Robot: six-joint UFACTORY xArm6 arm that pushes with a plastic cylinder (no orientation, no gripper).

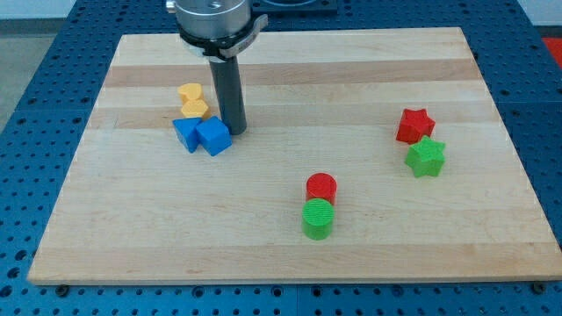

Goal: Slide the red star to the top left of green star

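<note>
The red star [414, 125] lies at the view's right on the wooden board [290, 219]. The green star [426, 157] sits just below it and slightly right, the two touching or nearly so. My tip [234, 131] is far to the left of both stars, right beside the upper right of the blue blocks [203, 135].
A yellow block [192, 100] sits above the blue blocks, left of the rod. A red cylinder [321, 188] stands at the lower middle with a green cylinder [318, 219] directly below it, touching.
</note>
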